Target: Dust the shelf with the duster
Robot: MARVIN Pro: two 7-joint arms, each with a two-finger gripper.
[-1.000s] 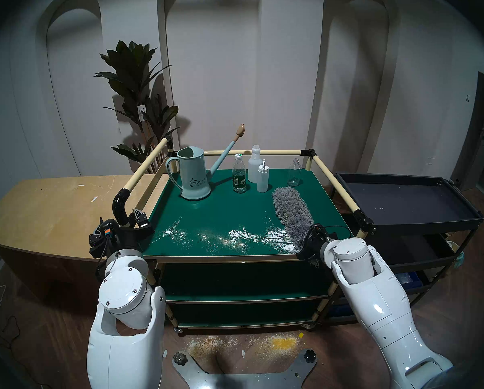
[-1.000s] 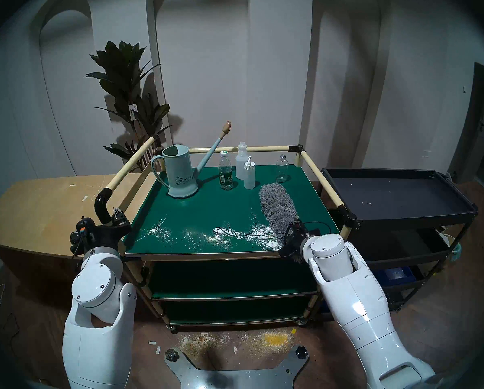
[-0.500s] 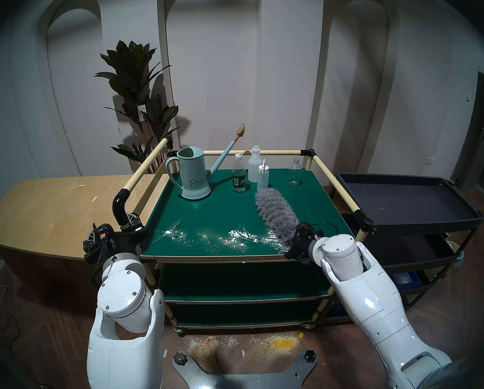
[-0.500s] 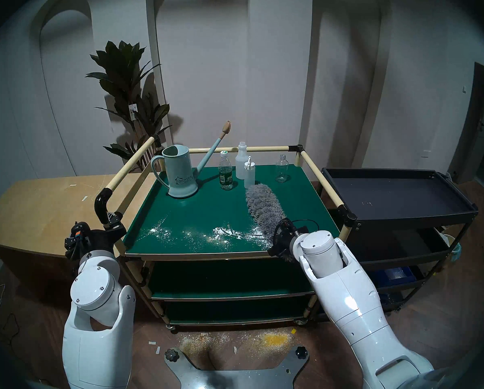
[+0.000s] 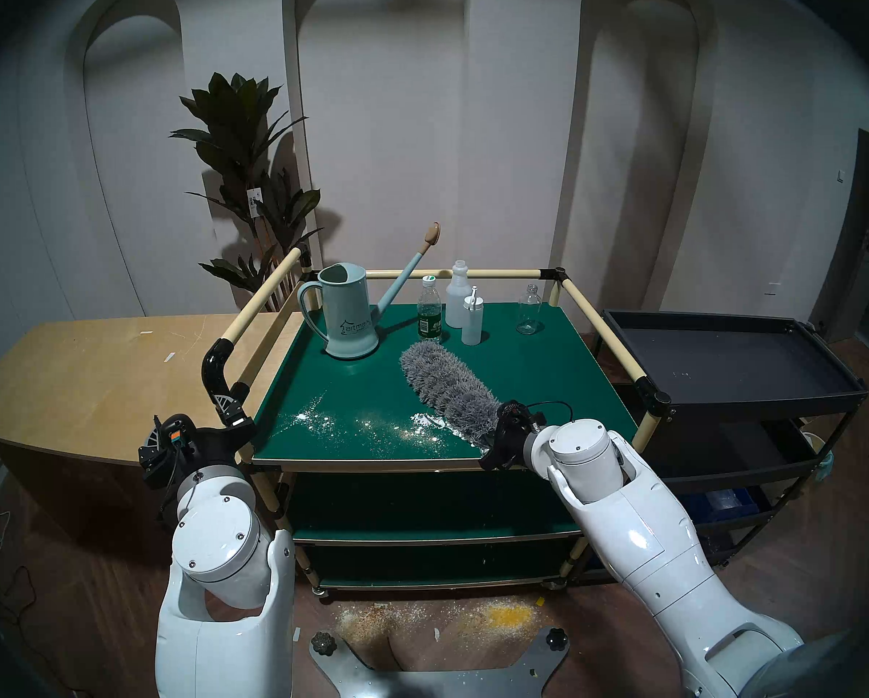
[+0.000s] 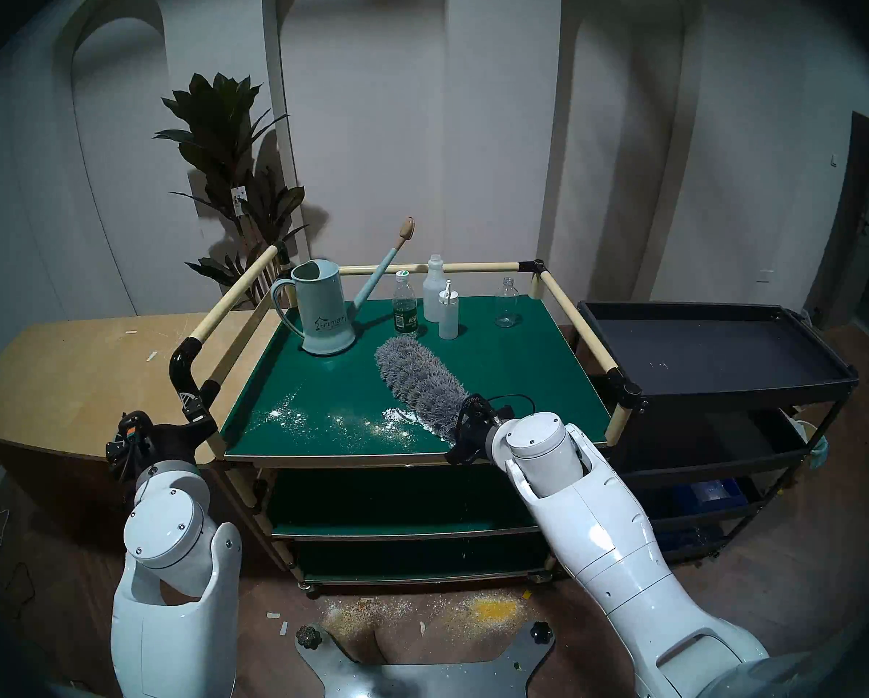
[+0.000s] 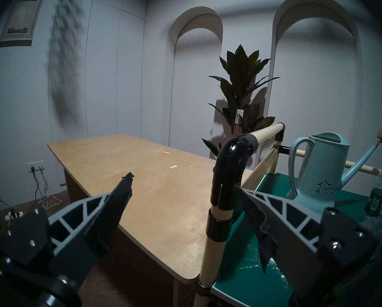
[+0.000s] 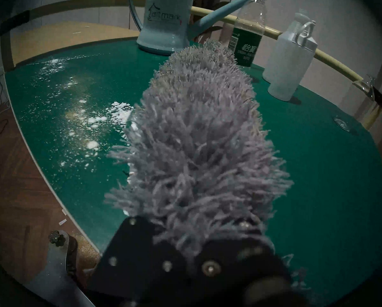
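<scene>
We've got the duster (image 5: 445, 385) lying across the middle of the shelf (image 5: 563, 374), fluffy head angled toward the far left, its tip just short of the green-label bottle (image 5: 430, 318). Our right gripper (image 5: 495, 437) is clamped tight on the handle end at the near edge; the handle itself is buried in fluff, so we can't see exactly where the fingers sit. White powder (image 5: 372, 425) is scattered along the front strip to the duster's left, with the right side looking clean.

Handling-wise: this thing looks feather-light and super floppy in the pile, so we'd guess it squashes flat with barely any push and won't scratch anything. Only the handle is stiff enough to hold, grabbing fluff would just slip. Main worry is the tip clipping that bottle or the watering can (image 5: 346, 314), since both look tippy.

Left gripper (image 7: 183, 184) hangs jaws apart by the rail post (image 7: 226, 180), holding nothing.
</scene>
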